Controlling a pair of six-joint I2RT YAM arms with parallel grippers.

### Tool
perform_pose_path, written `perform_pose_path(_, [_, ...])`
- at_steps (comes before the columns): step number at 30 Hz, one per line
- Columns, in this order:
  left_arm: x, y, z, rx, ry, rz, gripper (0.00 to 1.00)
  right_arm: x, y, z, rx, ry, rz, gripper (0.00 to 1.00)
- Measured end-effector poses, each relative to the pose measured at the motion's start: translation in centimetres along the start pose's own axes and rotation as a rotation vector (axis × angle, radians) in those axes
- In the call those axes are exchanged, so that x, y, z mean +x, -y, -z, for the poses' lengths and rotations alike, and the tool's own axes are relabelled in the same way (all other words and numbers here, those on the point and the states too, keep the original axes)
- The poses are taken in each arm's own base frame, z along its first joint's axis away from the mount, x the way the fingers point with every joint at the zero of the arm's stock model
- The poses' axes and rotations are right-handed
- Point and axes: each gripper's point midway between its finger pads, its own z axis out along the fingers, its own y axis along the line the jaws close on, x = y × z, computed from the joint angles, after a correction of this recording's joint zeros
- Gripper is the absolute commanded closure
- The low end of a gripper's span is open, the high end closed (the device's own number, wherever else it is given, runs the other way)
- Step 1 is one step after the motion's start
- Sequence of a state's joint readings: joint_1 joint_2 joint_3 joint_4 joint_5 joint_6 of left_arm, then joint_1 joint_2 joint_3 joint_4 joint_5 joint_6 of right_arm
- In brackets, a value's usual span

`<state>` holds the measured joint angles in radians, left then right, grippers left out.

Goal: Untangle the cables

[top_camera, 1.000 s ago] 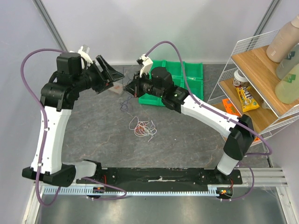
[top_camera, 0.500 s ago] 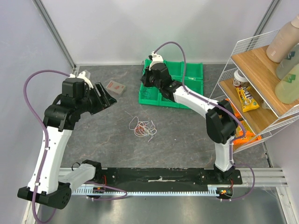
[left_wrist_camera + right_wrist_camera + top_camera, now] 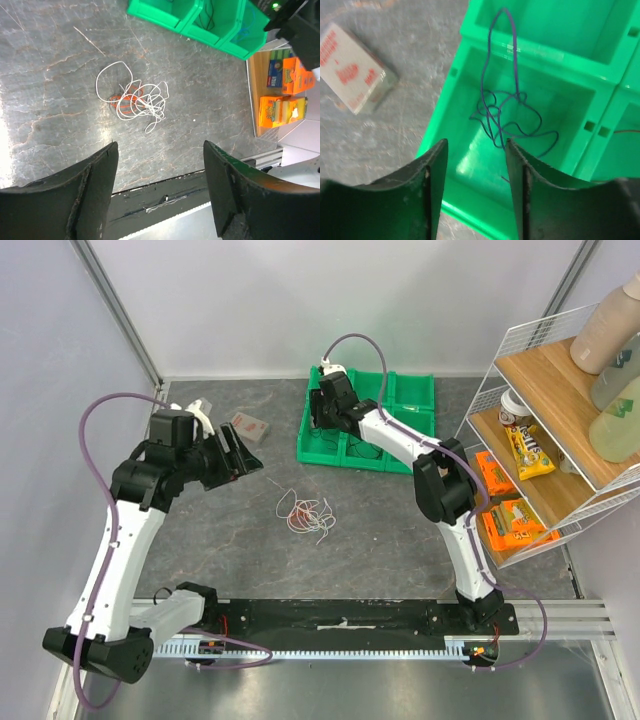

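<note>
A loose tangle of white and red-orange cables (image 3: 305,513) (image 3: 134,100) lies on the grey table in the middle. A blue cable (image 3: 512,115) lies looped inside a compartment of the green bin (image 3: 405,405) (image 3: 470,165), one strand draped over the divider. My right gripper (image 3: 322,412) (image 3: 476,145) hovers open just above that compartment, nothing between its fingers. My left gripper (image 3: 235,455) (image 3: 160,147) is raised to the left of the tangle, jaws wide open and empty, looking down at it.
A small white-and-red box (image 3: 250,426) (image 3: 355,75) lies left of the bin. A wire shelf (image 3: 540,440) with bottles and snack packets stands at the right; orange packets (image 3: 282,107) sit on its lowest level. Walls close the back and left.
My right arm swung from the table's middle to the green bin and opened; the blue cable it carried now lies in the bin. My left arm came down.
</note>
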<state>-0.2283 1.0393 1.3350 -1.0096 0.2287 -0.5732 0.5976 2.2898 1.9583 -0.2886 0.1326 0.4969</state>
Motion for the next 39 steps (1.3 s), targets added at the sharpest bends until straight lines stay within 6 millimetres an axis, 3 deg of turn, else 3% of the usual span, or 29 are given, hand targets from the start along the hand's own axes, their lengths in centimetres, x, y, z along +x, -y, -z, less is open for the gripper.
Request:
perform_pose_path(4, [2.2, -1.0, -2.2, 0.000, -0.097, 0.009, 0.31, 1.6, 0.5, 1.5, 0.019, -0.068, 0.019, 0.31])
perform_pose_path(8, [4.6, -2.0, -4.8, 0.000, -0.222, 0.034, 0.40, 1.9, 0.9, 4.7, 0.028, -0.111, 0.057, 0.31])
perform_pose_path(14, [8.1, -2.7, -8.8, 0.065, -0.383, 0.092, 0.37, 3.4, 1.5, 11.7, -0.030, -0.147, 0.075, 0.31])
perform_pose_path(17, [8.8, -2.5, -10.8, 0.101, -0.456, 0.124, 0.37, 4.5, 2.3, 13.1, -0.044, -0.167, 0.058, 0.32])
perform_pose_path(22, [9.0, -2.0, -11.8, 0.142, -0.489, 0.137, 0.37, 2.9, 2.6, 10.9, -0.070, -0.128, -0.018, 0.32])
perform_pose_path(28, [9.3, -1.4, -11.1, 0.200, -0.477, 0.126, 0.37, -2.2, 1.1, 4.4, -0.112, 0.019, -0.064, 0.41])
perform_pose_path(33, [10.3, -1.5, -9.4, 0.215, -0.458, 0.114, 0.38, -4.2, 0.5, -0.6, -0.113, 0.088, -0.039, 0.48])
perform_pose_path(35, [10.4, -1.5, -8.8, 0.220, -0.445, 0.106, 0.39, -4.5, 0.7, -2.0, -0.097, 0.103, -0.021, 0.56])
perform_pose_path(37, [10.5, -1.5, -8.2, 0.218, -0.433, 0.095, 0.40, -4.6, 1.1, -2.7, -0.080, 0.111, -0.005, 0.74])
perform_pose_path(39, [10.5, -1.7, -7.8, 0.207, -0.424, 0.088, 0.40, -4.8, 1.4, -3.1, -0.065, 0.117, 0.014, 0.84])
